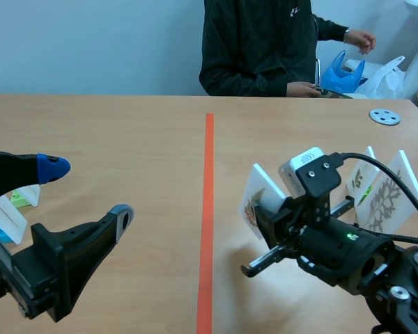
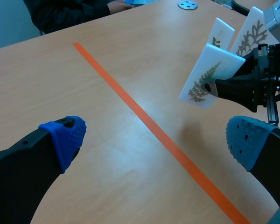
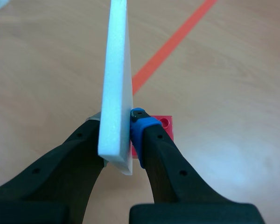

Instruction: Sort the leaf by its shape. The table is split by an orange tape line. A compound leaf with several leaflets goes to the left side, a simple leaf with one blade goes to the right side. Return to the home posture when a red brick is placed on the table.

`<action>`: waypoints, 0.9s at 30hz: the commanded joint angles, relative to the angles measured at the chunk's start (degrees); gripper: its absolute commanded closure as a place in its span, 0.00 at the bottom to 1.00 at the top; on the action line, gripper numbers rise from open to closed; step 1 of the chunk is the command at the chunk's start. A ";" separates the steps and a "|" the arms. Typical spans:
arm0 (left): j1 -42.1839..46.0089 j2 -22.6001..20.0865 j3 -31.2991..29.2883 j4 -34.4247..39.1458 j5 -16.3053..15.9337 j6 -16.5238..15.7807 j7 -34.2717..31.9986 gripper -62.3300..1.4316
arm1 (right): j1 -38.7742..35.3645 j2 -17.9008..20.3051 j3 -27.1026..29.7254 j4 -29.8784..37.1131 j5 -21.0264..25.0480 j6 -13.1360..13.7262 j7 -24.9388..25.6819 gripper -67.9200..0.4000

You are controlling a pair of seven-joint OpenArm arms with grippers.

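Light wooden surface (image 1: pixel 125 132), orange tape line (image 1: pixel 209 209) down the middle. My right hand (image 3: pixel 117 121) is pinching a white foam card with a pressed fern leaf (image 2: pixel 207 79), held up just right of the line, and my left hand (image 2: pixel 156 137) gapes wide.

The scene view sits low between the arms, looking along the worktop (image 1: pixel 125 125) to a person (image 1: pixel 258 49) at the frame's upper centre, the orange tape line (image 1: pixel 209 209) running up the middle. The left wrist view looks forward and down past the left claw (image 2: pixel 156 139), across that tape line to the right claw (image 2: pixel 209 87) and its leaf card (image 2: pixel 215 65), seen lower right in the scene view. The right wrist view is closest, edge-on to that card.
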 commanded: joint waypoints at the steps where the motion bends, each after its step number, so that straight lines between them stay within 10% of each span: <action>1: -0.17 0.26 0.07 0.70 -0.57 0.02 -1.22 0.00 | -0.15 0.13 1.40 0.50 0.70 0.00 0.66 0.97; 27: -0.17 0.26 0.07 0.70 -0.57 0.02 -1.46 0.00 | -3.15 0.13 12.48 -3.34 1.14 -3.58 -1.92 0.97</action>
